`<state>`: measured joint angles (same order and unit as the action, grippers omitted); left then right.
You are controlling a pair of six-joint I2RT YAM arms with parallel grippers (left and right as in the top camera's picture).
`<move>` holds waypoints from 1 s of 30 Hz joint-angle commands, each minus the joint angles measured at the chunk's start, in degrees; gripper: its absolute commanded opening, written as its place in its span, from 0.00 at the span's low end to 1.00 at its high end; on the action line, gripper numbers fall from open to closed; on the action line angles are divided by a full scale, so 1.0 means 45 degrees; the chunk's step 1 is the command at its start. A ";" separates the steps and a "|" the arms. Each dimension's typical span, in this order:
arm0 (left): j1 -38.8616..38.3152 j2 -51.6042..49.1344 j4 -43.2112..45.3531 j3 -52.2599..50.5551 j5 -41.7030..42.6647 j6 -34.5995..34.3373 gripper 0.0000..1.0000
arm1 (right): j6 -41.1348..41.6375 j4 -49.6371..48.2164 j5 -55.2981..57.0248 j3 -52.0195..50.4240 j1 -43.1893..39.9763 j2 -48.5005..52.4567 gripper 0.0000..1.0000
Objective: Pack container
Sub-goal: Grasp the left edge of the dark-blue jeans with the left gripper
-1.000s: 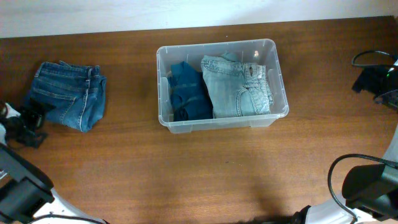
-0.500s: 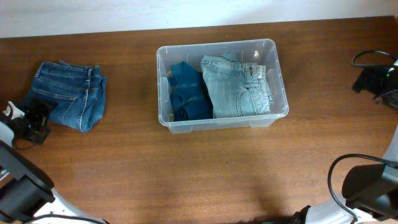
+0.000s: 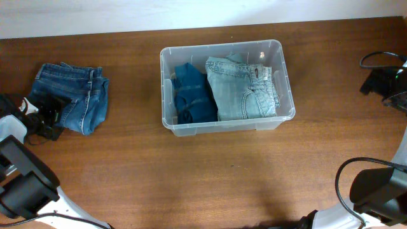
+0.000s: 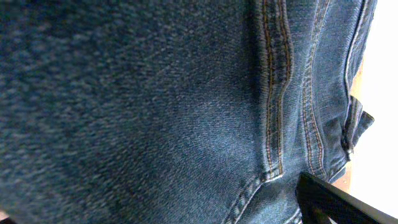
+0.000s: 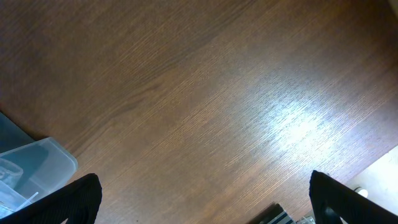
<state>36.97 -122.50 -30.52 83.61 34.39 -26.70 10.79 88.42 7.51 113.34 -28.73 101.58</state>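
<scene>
left claw (image 3: 49,117) at stitched dark denim jeans (image 3: 73,95), grip unclear; right claw (image 5: 205,200) apart.

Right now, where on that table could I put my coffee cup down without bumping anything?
The widest bare wood is the middle front strip of the table, in front of the container. Another free patch lies between the folded dark jeans and the container. Crowded: the jeans, where the left gripper sits, the container, and the right edge with cables.
</scene>
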 commanded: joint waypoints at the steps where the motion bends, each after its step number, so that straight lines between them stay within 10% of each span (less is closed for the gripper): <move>1: -0.0019 -0.0811 0.0073 -0.0107 -0.0136 -0.0102 1.00 | 0.0146 0.0000 0.0112 0.0015 -0.0039 0.0010 0.98; 9: -0.0019 -0.0874 0.0112 -0.0107 -0.0219 0.0151 0.92 | 0.0146 0.0000 0.0107 0.0015 -0.0039 0.0010 0.98; 18: -0.0015 -0.0874 -0.0321 -0.0107 -0.0248 0.0719 0.01 | 0.0146 0.0000 0.0107 0.0015 -0.0039 0.0010 0.98; 30: -0.0019 0.0889 -0.0403 0.0670 0.0656 0.1049 0.01 | 0.0146 0.0000 0.0112 0.0015 -0.0039 0.0010 0.98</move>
<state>37.50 -124.14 -31.86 84.90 35.18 -24.29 10.79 88.40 7.51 113.34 -28.73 101.58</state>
